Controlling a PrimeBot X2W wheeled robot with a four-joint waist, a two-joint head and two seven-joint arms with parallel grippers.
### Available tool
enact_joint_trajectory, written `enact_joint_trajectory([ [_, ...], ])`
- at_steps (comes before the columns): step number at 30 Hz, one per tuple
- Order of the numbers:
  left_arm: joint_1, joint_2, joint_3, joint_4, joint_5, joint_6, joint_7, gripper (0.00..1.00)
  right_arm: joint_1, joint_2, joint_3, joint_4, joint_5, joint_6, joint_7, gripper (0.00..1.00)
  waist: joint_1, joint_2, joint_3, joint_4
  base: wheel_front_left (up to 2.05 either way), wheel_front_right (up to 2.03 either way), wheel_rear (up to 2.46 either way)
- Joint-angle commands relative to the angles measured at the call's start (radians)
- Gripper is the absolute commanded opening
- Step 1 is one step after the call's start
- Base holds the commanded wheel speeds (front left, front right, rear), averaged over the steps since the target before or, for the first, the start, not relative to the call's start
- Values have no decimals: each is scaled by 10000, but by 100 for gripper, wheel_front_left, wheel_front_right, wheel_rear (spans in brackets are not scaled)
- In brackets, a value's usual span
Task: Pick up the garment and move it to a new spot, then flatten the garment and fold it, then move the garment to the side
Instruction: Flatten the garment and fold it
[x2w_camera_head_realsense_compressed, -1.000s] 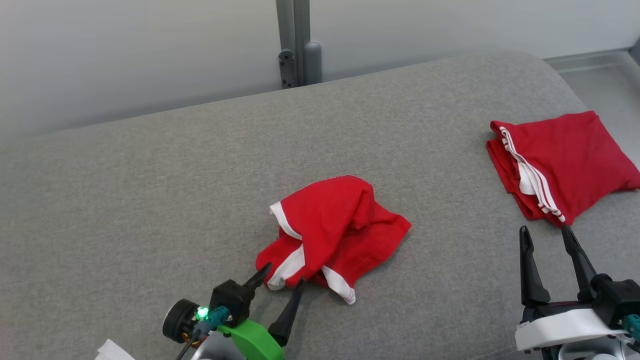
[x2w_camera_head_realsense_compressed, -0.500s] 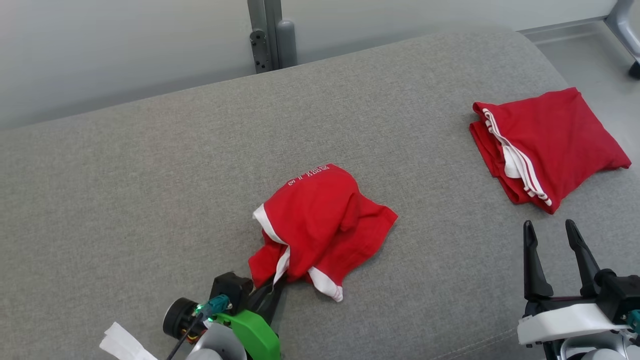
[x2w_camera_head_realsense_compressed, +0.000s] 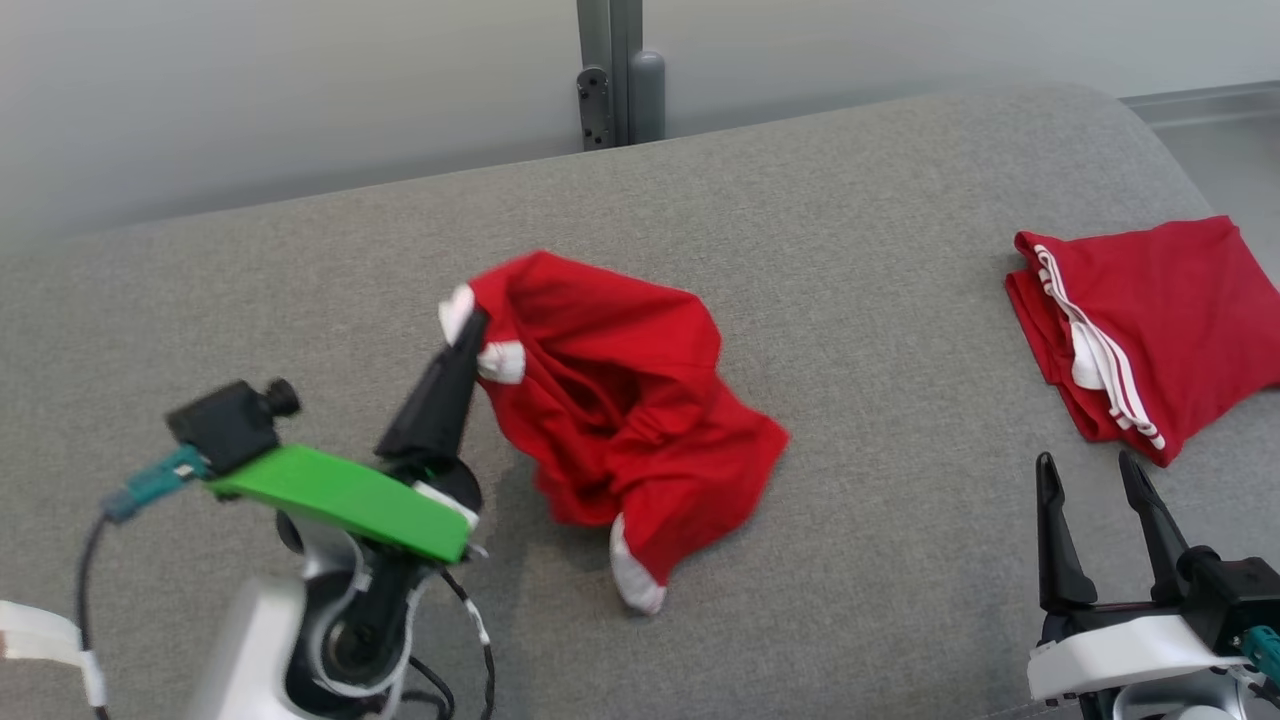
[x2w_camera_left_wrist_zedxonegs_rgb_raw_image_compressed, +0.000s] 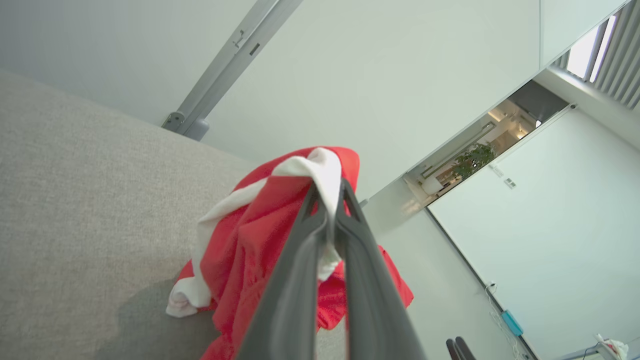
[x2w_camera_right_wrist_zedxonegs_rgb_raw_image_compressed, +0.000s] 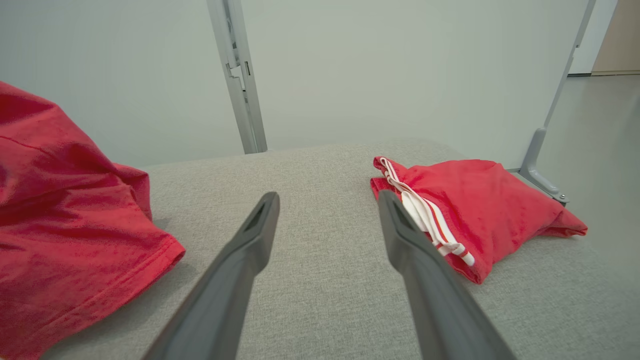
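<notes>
A crumpled red garment (x2w_camera_head_realsense_compressed: 630, 410) with white trim hangs partly lifted above the grey cushion (x2w_camera_head_realsense_compressed: 800, 250), its lower folds still resting on the fabric. My left gripper (x2w_camera_head_realsense_compressed: 472, 330) is shut on its white-edged hem, raised at the garment's left. In the left wrist view the garment (x2w_camera_left_wrist_zedxonegs_rgb_raw_image_compressed: 250, 240) drapes down from the pinched white trim between the closed fingers (x2w_camera_left_wrist_zedxonegs_rgb_raw_image_compressed: 295, 280) of my left gripper (x2w_camera_left_wrist_zedxonegs_rgb_raw_image_compressed: 327, 192). My right gripper (x2w_camera_head_realsense_compressed: 1090, 465) stands open at the lower right, nothing between its fingers; its wrist view shows the garment (x2w_camera_right_wrist_zedxonegs_rgb_raw_image_compressed: 65, 210) at the left of the open right gripper (x2w_camera_right_wrist_zedxonegs_rgb_raw_image_compressed: 325, 197).
A second red garment (x2w_camera_head_realsense_compressed: 1140, 320), folded, with white stripes, lies at the cushion's right end, also seen as the folded garment (x2w_camera_right_wrist_zedxonegs_rgb_raw_image_compressed: 465, 210) in the right wrist view. A grey metal post (x2w_camera_head_realsense_compressed: 610, 70) stands behind the cushion against a pale wall.
My left gripper closed on the garment's white hem and has lifted it up and back, pulling the cloth off the cushion. The head camera has shifted. The right gripper stays open in place.
</notes>
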Motion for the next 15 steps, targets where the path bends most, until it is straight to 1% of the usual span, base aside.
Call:
enact_joint_trajectory([
  [1, -338, 65, 368, -441, -428, 305, 146, 0, 41, -20, 48, 31, 60, -3, -24, 100, 0, 0, -170, 240, 0, 0, 0],
  [4, -862, 107, 1039, -1246, -992, 1054, 542, 0, -5, -23, 153, 71, 136, -5, -24, 100, 0, 0, -208, 397, 0, 0, 0],
  [7, -1551, 237, 1480, -1707, -1332, 1734, 980, 0, -88, -21, 261, 126, 218, -3, -24, 100, 0, 0, -214, 446, 0, 0, 0],
  [10, -2229, 513, 1543, -1951, -1344, 2172, 1517, 0, -128, -23, 327, 151, 315, -5, -24, 100, 0, 0, -167, 416, 0, 0, 0],
  [14, -2973, 697, 1209, -1968, -1187, 2495, 2139, 0, -184, -23, 359, 193, 415, -3, -24, 100, 0, 0, -72, 285, 0, 0, 0],
  [15, -3109, 632, 1048, -1885, -1221, 2558, 2278, 0, -203, -23, 366, 207, 445, -3, -24, 100, 0, 0, -53, 239, 0, 0, 0],
])
